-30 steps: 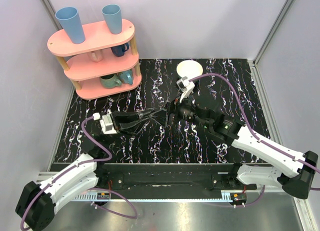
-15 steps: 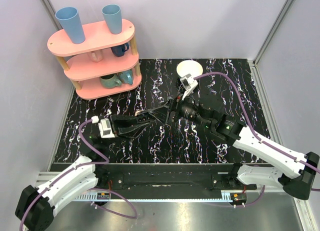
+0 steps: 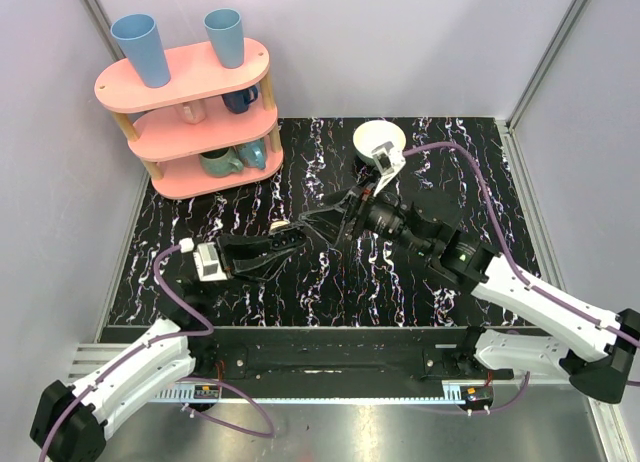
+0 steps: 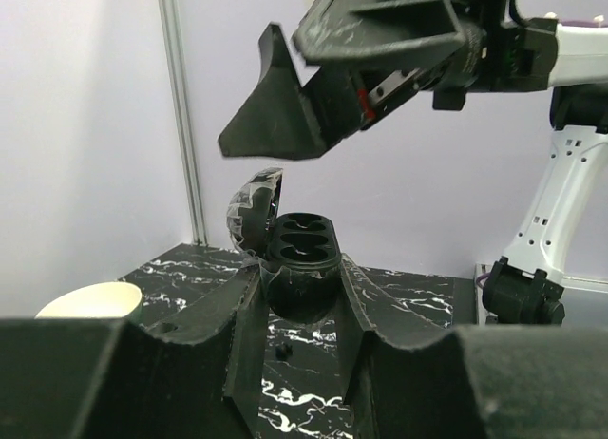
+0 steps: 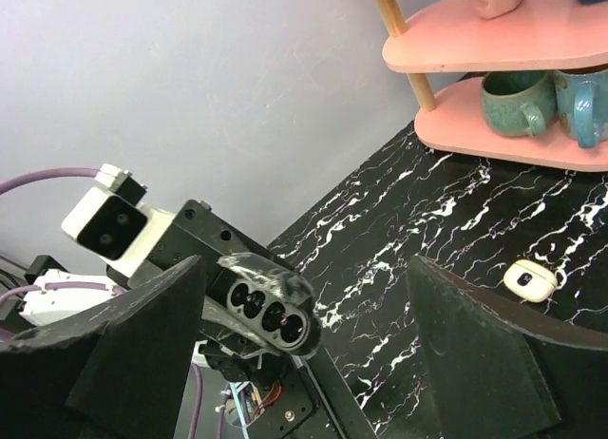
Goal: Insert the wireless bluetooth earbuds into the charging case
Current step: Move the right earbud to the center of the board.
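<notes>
My left gripper (image 3: 298, 234) is shut on a small black object (image 4: 302, 258) with four round wells and a raised translucent lid; it holds the object up off the table. The wells look empty in the right wrist view (image 5: 268, 311). My right gripper (image 3: 325, 217) is open and empty, and one of its fingers (image 4: 285, 116) hovers just above the black object. The cream object with a dark centre lies on the table below the shelf; it also shows in the top view (image 3: 278, 225). A small black earbud lies on the table.
A pink three-tier shelf (image 3: 190, 112) with blue cups and mugs stands at the back left. A white bowl (image 3: 379, 139) sits at the back centre behind my right wrist. The small black earbud (image 4: 283, 350) lies on the marbled table under my left fingers.
My left gripper has drawn back toward the near left with the black object. My right gripper has shifted toward the far right and now sits above the object.
</notes>
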### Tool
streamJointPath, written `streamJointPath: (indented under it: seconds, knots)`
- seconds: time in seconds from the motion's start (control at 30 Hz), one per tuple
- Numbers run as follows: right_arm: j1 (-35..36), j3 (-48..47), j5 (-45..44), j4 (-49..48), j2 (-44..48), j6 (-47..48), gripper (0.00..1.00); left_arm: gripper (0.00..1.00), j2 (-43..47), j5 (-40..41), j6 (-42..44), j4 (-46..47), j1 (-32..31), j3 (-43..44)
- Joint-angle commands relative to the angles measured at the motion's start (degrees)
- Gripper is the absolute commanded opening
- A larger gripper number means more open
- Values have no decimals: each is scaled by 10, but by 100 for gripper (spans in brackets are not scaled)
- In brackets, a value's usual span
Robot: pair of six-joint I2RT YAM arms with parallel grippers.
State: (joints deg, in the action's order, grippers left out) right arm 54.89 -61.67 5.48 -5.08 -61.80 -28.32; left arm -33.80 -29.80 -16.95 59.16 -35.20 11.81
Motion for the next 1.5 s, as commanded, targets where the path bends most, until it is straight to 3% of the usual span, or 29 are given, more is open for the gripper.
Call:
streamJointPath:
  seconds: [0.0,0.17,0.23,0.4,0.67,0.93,1.47]
  knots:
    - [-3,7,-74,-10,38,15,93,0,15,28,5,10,0,-5]
    - [-27,3,-243,127,60,56,92,0,45,32,15,-44,-1,7]
    - [-77,14,-278,190,66,53,86,0,64,33,21,-60,-1,13]
    - [-191,62,-254,257,70,33,78,0,98,29,35,-118,-1,28]
    - [-361,107,-156,262,20,13,74,0,88,19,38,-127,0,38]
    - [-482,116,-63,260,-45,20,73,0,109,19,53,-160,-1,42]
    - [-502,80,-2,217,-180,24,65,0,101,-1,35,-140,-1,37]
